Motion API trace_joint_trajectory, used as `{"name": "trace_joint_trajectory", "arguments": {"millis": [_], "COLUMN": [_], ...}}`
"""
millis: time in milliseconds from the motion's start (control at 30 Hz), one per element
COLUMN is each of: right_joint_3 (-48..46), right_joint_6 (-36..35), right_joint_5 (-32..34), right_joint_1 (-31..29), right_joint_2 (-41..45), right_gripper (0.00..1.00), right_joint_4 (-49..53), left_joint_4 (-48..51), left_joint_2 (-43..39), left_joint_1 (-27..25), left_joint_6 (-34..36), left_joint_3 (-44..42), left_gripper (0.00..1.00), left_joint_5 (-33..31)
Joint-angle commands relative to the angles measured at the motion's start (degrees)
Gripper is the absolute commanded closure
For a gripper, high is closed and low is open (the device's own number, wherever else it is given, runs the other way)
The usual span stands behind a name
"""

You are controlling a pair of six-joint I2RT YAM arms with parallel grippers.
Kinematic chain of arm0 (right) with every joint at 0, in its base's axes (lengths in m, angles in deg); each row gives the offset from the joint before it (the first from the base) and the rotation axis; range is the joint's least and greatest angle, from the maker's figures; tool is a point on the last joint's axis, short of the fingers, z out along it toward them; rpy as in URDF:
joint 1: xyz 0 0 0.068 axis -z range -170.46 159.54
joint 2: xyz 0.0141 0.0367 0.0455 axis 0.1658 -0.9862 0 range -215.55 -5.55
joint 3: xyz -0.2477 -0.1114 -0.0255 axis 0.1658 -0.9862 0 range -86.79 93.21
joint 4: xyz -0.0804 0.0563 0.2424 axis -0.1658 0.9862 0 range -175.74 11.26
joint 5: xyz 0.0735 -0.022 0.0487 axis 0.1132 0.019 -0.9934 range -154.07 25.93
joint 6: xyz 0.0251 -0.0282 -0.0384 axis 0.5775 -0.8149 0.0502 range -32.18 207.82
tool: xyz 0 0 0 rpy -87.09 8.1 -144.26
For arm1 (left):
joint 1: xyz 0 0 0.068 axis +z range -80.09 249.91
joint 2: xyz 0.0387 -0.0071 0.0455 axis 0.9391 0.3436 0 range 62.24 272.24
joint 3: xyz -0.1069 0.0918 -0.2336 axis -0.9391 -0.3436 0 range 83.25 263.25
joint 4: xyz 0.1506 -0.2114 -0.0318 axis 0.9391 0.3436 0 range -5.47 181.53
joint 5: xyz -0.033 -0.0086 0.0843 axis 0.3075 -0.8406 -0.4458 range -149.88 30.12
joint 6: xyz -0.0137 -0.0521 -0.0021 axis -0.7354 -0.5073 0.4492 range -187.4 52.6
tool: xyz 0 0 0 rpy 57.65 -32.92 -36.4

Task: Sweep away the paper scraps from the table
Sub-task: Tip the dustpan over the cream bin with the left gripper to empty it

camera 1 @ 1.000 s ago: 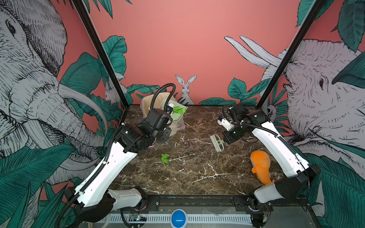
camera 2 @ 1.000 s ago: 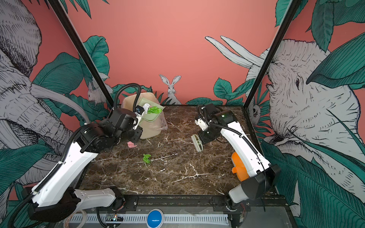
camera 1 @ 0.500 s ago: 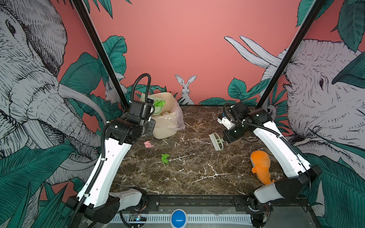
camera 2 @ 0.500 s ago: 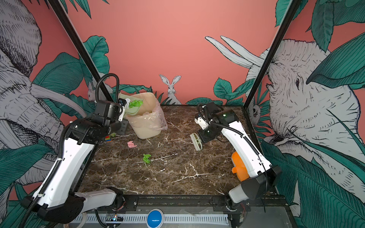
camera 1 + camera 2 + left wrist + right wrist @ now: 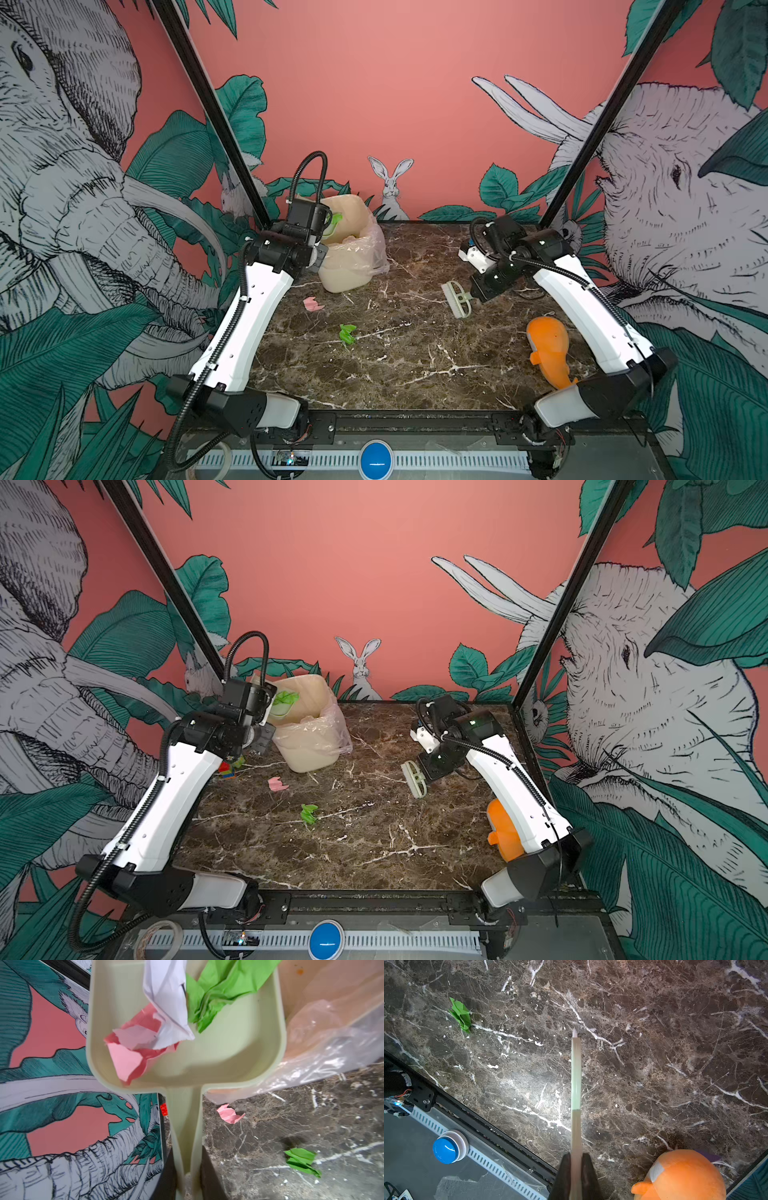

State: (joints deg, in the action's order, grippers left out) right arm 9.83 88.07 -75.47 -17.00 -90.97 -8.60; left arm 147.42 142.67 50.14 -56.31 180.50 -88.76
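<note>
Black framing is edging the near side of the table (image 5: pixel 374 374), with a blue button (image 5: pixel 376 459) sitting just in front of it. An orange fish toy (image 5: pixel 548 349) is lying near the right edge of the dark marble top. Left of centre, a green scrap (image 5: pixel 347 333) is lying loose on the marble, and a pink scrap (image 5: pixel 313 304) is lying a little farther back, near the foot of the bin (image 5: pixel 353 274).

Beyond the fish, the right gripper (image 5: pixel 576 1157) is pinching the handle of a pale brush (image 5: pixel 457 298), its jaws closed tight on it, with the brush head down near the tabletop.

At the far left, red-and-green toy blocks (image 5: pixel 227 769) are peeking out from behind the left arm. The left gripper (image 5: pixel 189 1153) is clamping the thin handle of a cream dustpan (image 5: pixel 228 1053), jaws nearly closed around it, and is holding the pan raised at the left edge of the bin's mouth. White paper (image 5: pixel 166 1001), green paper (image 5: pixel 218 991) and pink paper (image 5: pixel 133 1049) are lying inside the pan. A clear plastic liner (image 5: pixel 365 249) is hanging over the beige bin's rim.
</note>
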Motion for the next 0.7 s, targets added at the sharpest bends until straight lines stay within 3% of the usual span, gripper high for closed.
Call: {"name": "trace_joint_trajectory", "arguments": {"millis": [0, 433, 667], "right_joint_3": [-0.57, 0.7, 0.59], "right_joint_6": [-0.95, -1.65, -1.75], "right_joint_5": [-0.47, -1.39, -1.95], "right_joint_1": [0.27, 0.35, 0.31], "right_joint_2": [0.83, -0.6, -0.88], "right_gripper": [1.0, 1.0, 1.0], "right_joint_4": [1.11, 1.25, 1.08], "left_joint_4": [-0.47, 1.35, 0.57], "left_joint_2": [0.45, 3.54, 5.99], "left_joint_1": [0.27, 0.04, -2.57], "left_joint_6": [4.93, 15.19, 19.9], "left_joint_3": [2.82, 5.14, 5.67], "left_gripper": [0.87, 0.88, 0.89], "left_joint_5": [-4.26, -8.2, -12.87]}}
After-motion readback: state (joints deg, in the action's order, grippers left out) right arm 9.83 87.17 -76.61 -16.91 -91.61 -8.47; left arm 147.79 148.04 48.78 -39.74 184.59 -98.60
